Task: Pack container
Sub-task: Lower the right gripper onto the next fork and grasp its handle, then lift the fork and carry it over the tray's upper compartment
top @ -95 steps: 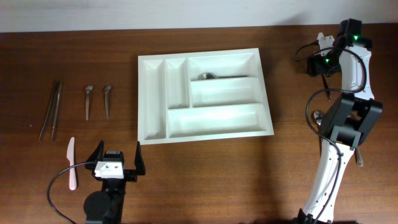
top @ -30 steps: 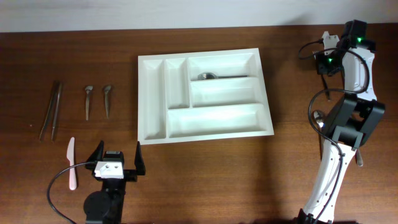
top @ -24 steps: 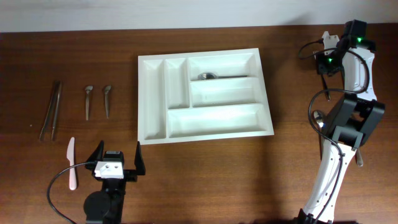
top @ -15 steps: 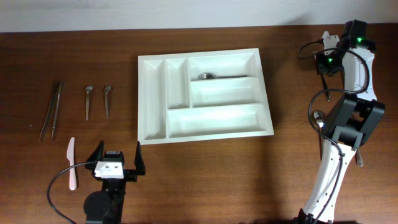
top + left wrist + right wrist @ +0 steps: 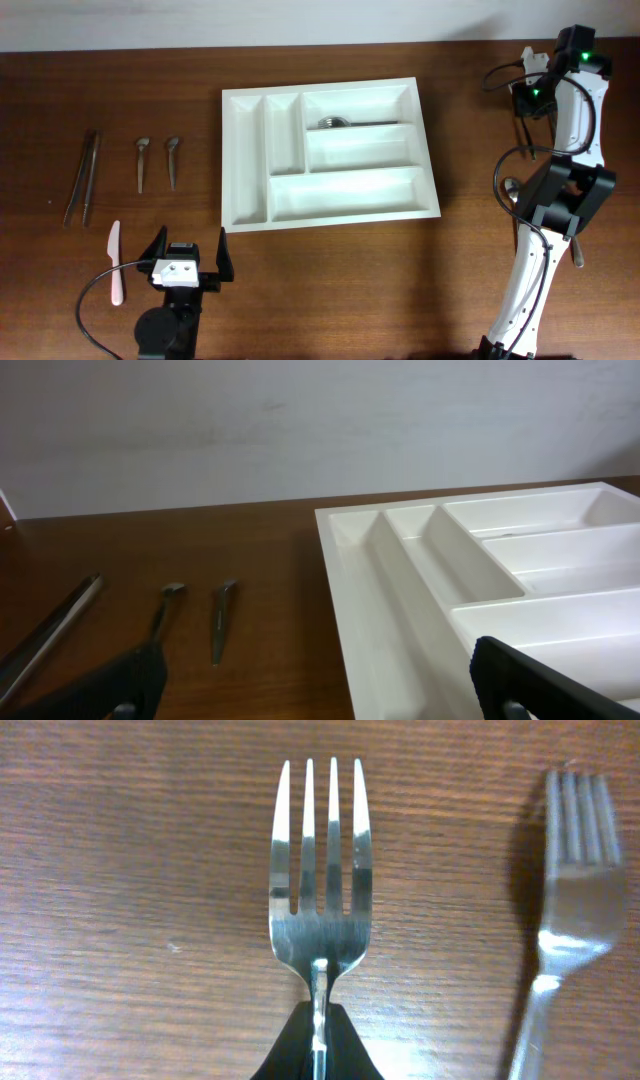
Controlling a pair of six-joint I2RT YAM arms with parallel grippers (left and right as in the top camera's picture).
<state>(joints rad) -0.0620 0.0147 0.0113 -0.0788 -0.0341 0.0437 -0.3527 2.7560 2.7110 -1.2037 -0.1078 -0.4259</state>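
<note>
The container (image 5: 345,192) sits mid-table with one utensil (image 5: 350,123) in its top long compartment, so packing appears barely begun. The right gripper (image 5: 318,1042) pinches a fork (image 5: 320,890) by its neck. The left gripper (image 5: 190,250) stands spread and empty, while two small spoons (image 5: 141,160), a second fork (image 5: 575,920) and a pink knife (image 5: 115,262) lie unpacked.

Held fork (image 5: 320,910), second fork (image 5: 570,910) close beside — bare table (image 5: 450,870) between

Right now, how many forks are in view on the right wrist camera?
2. One fork is clamped in the right end effector; the second fork lies on the table to its right. Others may be hidden off-frame.
</note>
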